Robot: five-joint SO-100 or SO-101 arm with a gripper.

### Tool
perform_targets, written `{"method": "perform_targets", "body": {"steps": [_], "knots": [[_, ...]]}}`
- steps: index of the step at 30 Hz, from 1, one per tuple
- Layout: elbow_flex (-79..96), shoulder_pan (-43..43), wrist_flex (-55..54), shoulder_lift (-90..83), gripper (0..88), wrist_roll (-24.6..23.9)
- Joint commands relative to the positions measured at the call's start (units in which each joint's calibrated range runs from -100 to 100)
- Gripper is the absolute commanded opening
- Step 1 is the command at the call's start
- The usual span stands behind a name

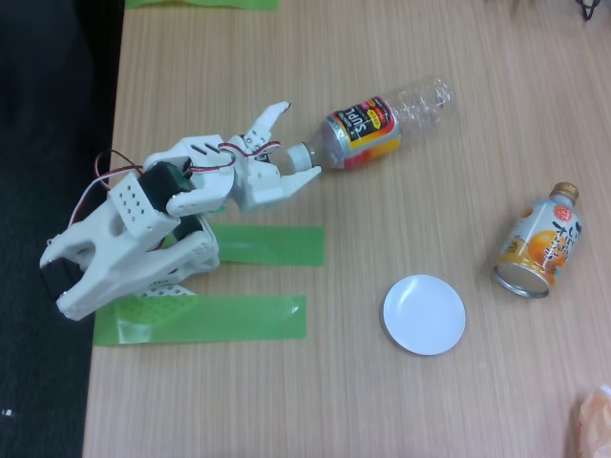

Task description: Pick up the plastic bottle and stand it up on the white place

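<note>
So we've got a wood-grain surface [382, 410] in the fixed view, with a dark strip running down the left edge and two green tape strips [205, 320] stuck near the arm's base. The white arm [134, 239] sits on the left and reaches up and to the right, and its tool [296, 143] is spread, one finger poking up past the bottle's neck and the other lying below the cap. The plastic bottle [382, 124] is lying on its side in the upper middle, white cap pointing left toward the tool and clear base pointing up and right, so its long axis pretty much lines up with the arm's reach. We'd say that's the relation that matters: the tool is coming in at the cap end, right around the neck, and the fingers look close enough to touch the cap, though we can't tell from this angle whether there's real contact. It's not pinching yet as far as we can see. The orange can [539, 243] lies tipped over on the right, well apart from everything else. The white place [424, 314] sits lower down, between arm and can, with nothing on it, so the bottle has to travel down and right and get turned upright. Something pinkish [597, 415] is cut off at the bottom right corner, no clue what it is.
</note>
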Motion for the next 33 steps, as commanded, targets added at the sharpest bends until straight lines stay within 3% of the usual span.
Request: {"method": "perform_targets", "body": {"steps": [1,12,33], "knots": [[2.1,-1.8,10.2,0.2,38.3,0.5],[-8.1,-5.6,10.2,5.1,38.3,0.5],[-48.3,-5.9,10.4,63.0,38.3,0.5]]}}
